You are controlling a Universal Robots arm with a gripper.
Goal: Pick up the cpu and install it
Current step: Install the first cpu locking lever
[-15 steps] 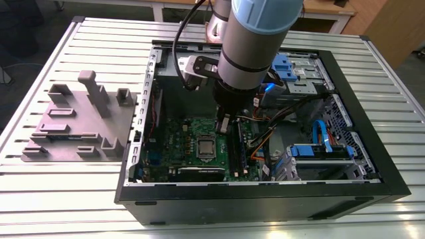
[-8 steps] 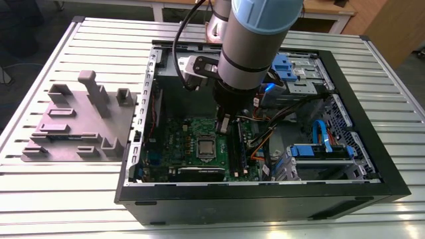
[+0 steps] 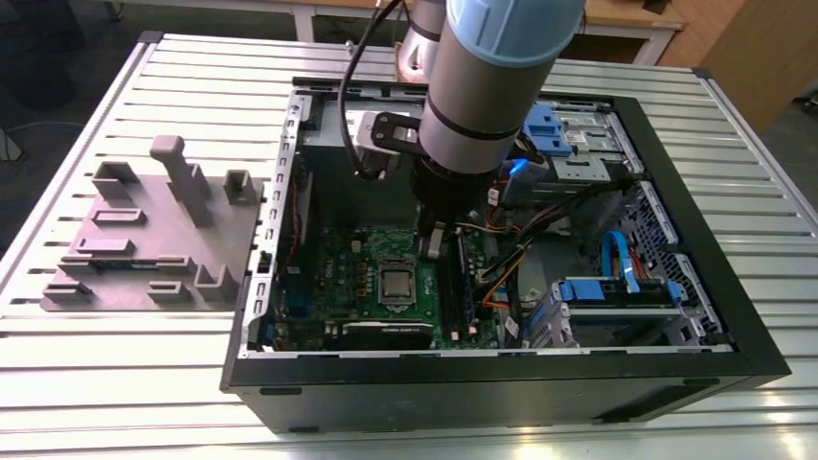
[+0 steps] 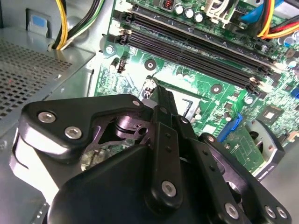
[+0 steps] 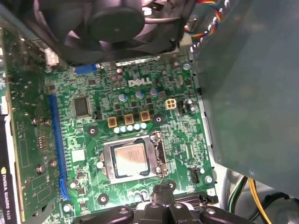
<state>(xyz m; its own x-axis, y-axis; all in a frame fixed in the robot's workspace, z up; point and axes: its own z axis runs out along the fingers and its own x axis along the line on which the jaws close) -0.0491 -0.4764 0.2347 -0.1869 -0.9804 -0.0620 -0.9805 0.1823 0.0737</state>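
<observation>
Cpu in its socket, end effector empty

We see the end effector [image 3: 435,241] with tips pressed together, pinching nothing. The cpu [image 5: 131,160] lies flat in the socket [image 5: 107,163] just below and beside it, seemingly set square so the frame locates it.

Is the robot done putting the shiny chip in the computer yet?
Nearly, it seems. The cpu already lies flat inside the socket on the motherboard. The end effector hangs just beside it, carrying no chip. Whether the socket is latched shut I cannot tell.
</observation>
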